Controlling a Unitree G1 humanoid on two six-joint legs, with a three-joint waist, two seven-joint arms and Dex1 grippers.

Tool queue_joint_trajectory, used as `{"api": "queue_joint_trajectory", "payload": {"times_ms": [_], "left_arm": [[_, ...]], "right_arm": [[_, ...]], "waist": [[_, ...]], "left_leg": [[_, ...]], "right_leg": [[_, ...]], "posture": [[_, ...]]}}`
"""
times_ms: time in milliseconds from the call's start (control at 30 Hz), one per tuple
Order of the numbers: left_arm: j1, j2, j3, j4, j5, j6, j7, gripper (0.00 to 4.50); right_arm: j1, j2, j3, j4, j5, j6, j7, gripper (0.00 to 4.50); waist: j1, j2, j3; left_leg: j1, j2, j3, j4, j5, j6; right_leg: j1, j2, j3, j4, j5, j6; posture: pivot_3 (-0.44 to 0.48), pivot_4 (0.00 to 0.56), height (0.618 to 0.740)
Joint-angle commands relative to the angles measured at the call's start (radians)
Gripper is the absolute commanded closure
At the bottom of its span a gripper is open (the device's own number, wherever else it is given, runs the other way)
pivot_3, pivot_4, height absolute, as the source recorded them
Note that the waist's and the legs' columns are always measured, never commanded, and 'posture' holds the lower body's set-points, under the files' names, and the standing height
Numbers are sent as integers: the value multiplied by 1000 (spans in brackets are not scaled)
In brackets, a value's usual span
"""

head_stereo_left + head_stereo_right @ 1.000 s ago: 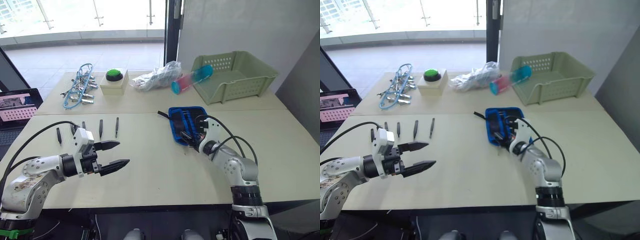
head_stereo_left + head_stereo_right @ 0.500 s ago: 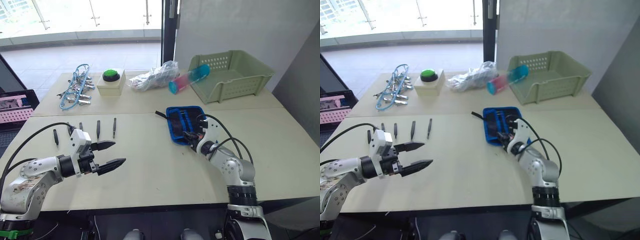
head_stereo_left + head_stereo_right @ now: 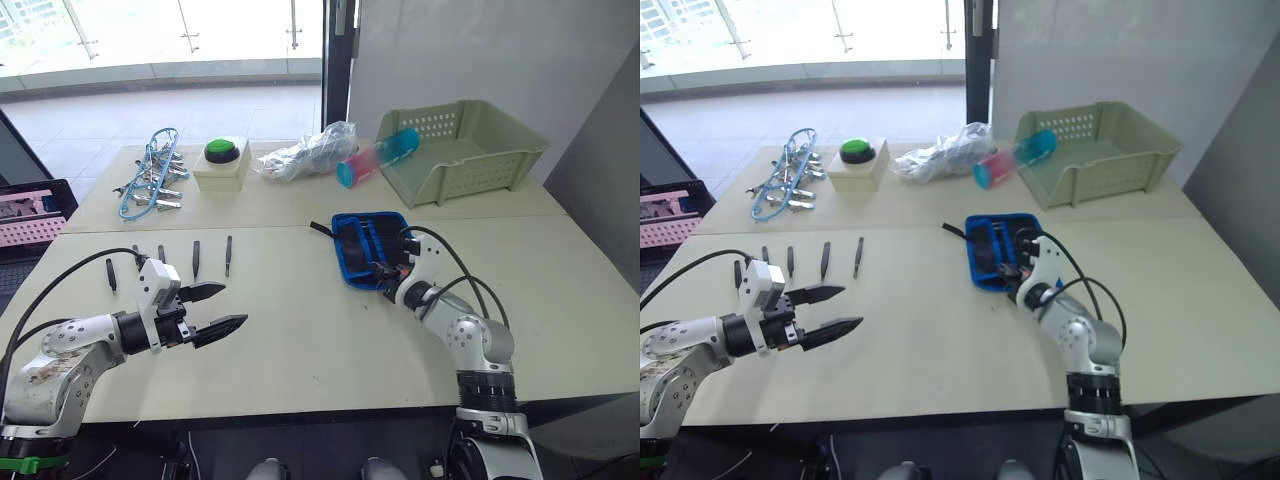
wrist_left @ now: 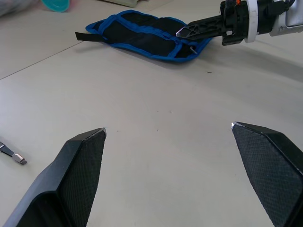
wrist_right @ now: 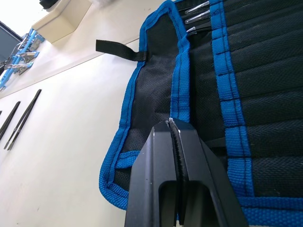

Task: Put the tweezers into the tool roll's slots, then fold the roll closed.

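We think this is a robot test room in an office building. We see a plain pale counter [image 3: 300,330] by a big glass wall with railings outside. On the counter sit a green push button on a box [image 3: 223,163], a green plastic basket [image 3: 465,150] and a bundle of clips with blue cord [image 3: 152,182].

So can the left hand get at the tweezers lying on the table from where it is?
Probably yes. The left hand is open and hovers just short of the row of tweezers, with bare table between them and nothing in the way.
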Motion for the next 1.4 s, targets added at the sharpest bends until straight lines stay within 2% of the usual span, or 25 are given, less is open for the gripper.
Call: {"api": "queue_joint_trajectory", "payload": {"times_ms": [33, 133, 667, 833, 933, 1100, 1233, 1400], "left_arm": [[-13, -2, 3, -7, -2, -16, -6, 0], [-14, -5, 3, -10, -3, -16, -6, 0], [-10, -2, 15, -24, -9, -13, -4, 0], [-15, -2, 12, -23, -10, -9, -2, 0], [-21, -4, 1, -22, 5, -13, 7, 0], [-73, -25, -50, 29, 109, -51, 85, 0], [-132, -52, -83, 76, 160, -98, 109, 0], [-212, -115, -135, 136, 249, -217, 151, 0]], "right_arm": [[-25, -2, -22, -4, 3, -30, -9, 3952], [-37, 1, -11, 25, -13, -47, -13, 3024], [-45, 75, 5, 73, -10, -49, 9, 3024], [-44, 72, -15, 78, -13, -62, 5, 4464], [-46, 69, -21, 78, -11, -64, 7, 4464], [-32, 80, 15, 32, -3, -29, 32, 4464], [-5, 8, 163, -48, -53, 9, 127, 4464], [28, -177, 375, -169, -119, 40, 295, 4464]], "waist": [[0, 0, 0], [0, 0, 0], [-1, 0, 0], [-1, 0, 0], [-1, 0, 0], [2, 0, 0], [0, 0, 0], [0, 0, 0]], "left_leg": [[0, 0, 0, 0, 0, 0], [0, 0, 0, 0, 0, 0], [0, 0, 0, 0, 0, 0], [0, 0, 0, 0, 0, 0], [0, 0, 0, 0, 0, 0], [0, -1, 0, 0, 0, 0], [-1, -1, 0, 0, 0, 0], [-2, -1, 0, 0, 0, 0]], "right_leg": [[0, 0, 0, 0, 0, 0], [0, 0, 0, 0, 0, 0], [-1, 0, 0, 0, 0, 0], [-1, 0, 0, 0, 0, 0], [-1, 0, 0, 0, 0, 0], [-1, 0, 0, 1, 0, 0], [-2, 0, 0, 2, 0, 0], [-4, 0, 0, 3, 0, 0]], "posture": [[0, 150, 740], [0, 150, 740], [0, 150, 740], [0, 150, 740], [0, 150, 740], [0, 150, 740], [0, 150, 740], [0, 150, 740]]}}
